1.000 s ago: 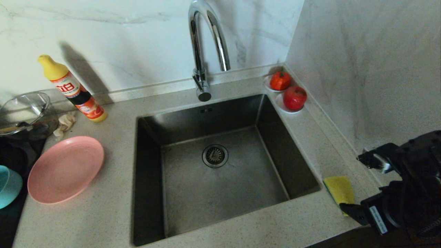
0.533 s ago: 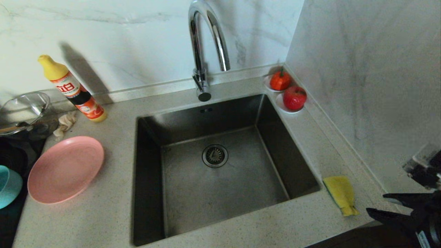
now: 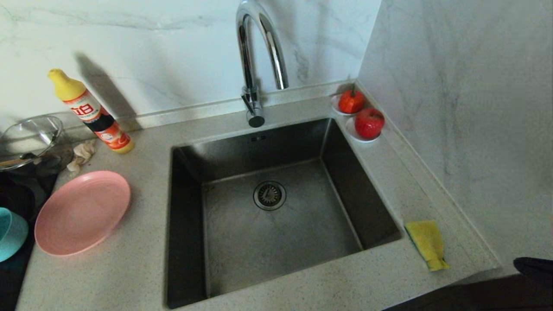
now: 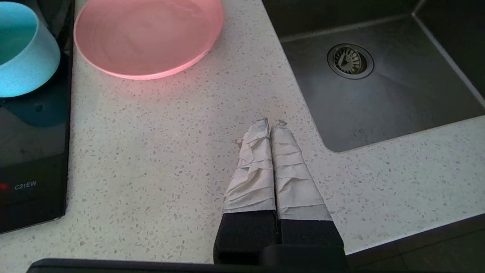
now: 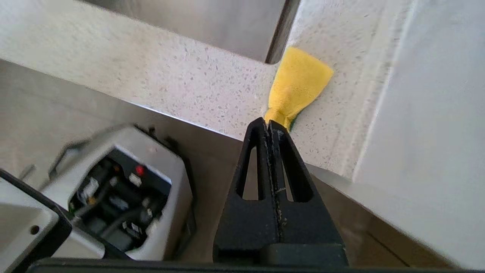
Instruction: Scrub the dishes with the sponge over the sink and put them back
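The yellow sponge (image 3: 425, 244) lies on the counter at the sink's right front corner, its near end crumpled to a point. My right gripper (image 5: 269, 123) is shut and empty, drawn back past the counter's front edge, with the sponge (image 5: 299, 87) lying just beyond its tips. Only a dark bit of that arm (image 3: 533, 264) shows in the head view. The pink plate (image 3: 82, 211) and the teal bowl (image 3: 11, 233) stand left of the sink (image 3: 276, 255). My left gripper (image 4: 271, 127), fingers wrapped in white paper, hangs shut over the counter near the sink's left front corner (image 4: 341, 125), below the plate (image 4: 147, 34) and bowl (image 4: 22, 57).
A chrome tap (image 3: 259, 56) arches over the sink's back. A detergent bottle (image 3: 90, 112), a glass bowl (image 3: 28, 138) and a beige cloth scrap (image 3: 82, 153) stand back left. Two saucers with red fruit (image 3: 369, 123) sit back right. A black hob (image 4: 30, 151) borders the counter's left; a wall closes the right.
My right gripper has pulled back from over the sponge toward the lower right, almost leaving the head view, and its jaws have gone from open to shut. The sponge stays on the counter.
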You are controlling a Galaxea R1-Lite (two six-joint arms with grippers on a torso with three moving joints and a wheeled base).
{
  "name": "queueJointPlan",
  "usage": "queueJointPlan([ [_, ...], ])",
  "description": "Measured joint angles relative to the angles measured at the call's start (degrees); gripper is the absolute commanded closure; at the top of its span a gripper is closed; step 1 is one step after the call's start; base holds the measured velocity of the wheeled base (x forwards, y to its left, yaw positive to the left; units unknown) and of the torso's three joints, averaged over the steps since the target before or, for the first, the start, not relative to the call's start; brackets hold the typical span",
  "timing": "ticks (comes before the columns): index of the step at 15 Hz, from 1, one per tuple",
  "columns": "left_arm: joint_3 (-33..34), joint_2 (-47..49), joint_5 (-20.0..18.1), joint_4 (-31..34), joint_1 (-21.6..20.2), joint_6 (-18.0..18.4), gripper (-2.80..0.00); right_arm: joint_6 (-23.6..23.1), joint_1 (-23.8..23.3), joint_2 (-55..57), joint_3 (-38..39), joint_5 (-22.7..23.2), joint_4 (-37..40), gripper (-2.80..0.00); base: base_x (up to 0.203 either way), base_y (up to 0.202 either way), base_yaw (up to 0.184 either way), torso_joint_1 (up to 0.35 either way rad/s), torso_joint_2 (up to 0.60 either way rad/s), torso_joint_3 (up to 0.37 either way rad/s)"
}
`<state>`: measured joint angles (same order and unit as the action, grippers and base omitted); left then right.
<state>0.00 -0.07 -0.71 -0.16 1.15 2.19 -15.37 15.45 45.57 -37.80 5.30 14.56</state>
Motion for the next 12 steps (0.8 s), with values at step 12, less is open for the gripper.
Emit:
queueJointPlan([
  [12, 0.00, 0.00, 0.00, 0.02, 0.00, -0.07, 0.00, 3.53, -17.06, -29.69, 14.76, 0.15, 0.27, 0.00, 0.000, 0.000, 0.000, 0.000, 0.00, 0.000],
])
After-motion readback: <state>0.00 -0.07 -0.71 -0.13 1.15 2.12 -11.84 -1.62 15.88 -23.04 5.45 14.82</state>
